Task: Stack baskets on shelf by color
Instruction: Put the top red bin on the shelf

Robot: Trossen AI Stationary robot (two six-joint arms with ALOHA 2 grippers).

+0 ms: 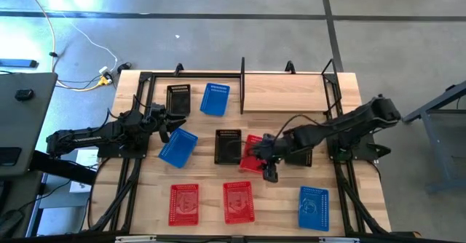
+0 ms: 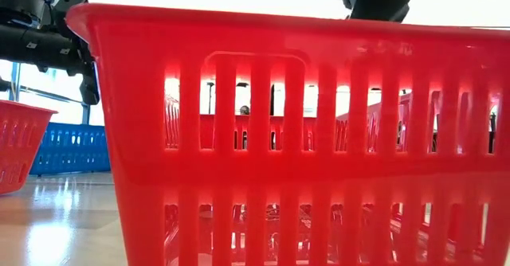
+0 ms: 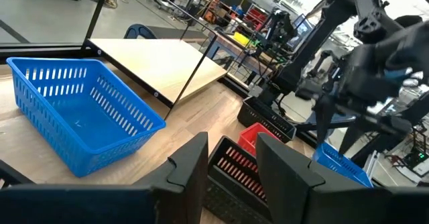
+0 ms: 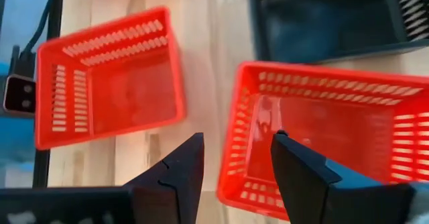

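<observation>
My right gripper (image 1: 268, 166) is open and points down over a red basket (image 1: 251, 156) in the middle of the table. In the right wrist view the gripper (image 4: 234, 167) straddles that red basket's (image 4: 322, 130) short wall, one finger inside and one outside. A second red basket (image 4: 107, 83) lies beside it. My left gripper (image 1: 166, 126) is open and empty, hovering by a blue basket (image 1: 178, 147), which also shows in the left wrist view (image 3: 80, 117). A black basket (image 1: 228, 145) sits between the two arms. The black-framed wooden shelf (image 1: 242, 83) stands along the far edge. My right gripper has its open fingers on either side of the red basket's short end wall (image 4: 234, 143), coming from above. Whether either finger (image 4: 295, 170) touches the wall, I cannot tell. The basket rests on the table.
A black basket (image 1: 178, 99) and a blue one (image 1: 215, 99) sit by the shelf. Two red baskets (image 1: 184, 203) (image 1: 239, 201) and a blue one (image 1: 313, 208) line the near edge. In the low view a red basket (image 2: 279, 138) fills most of the picture.
</observation>
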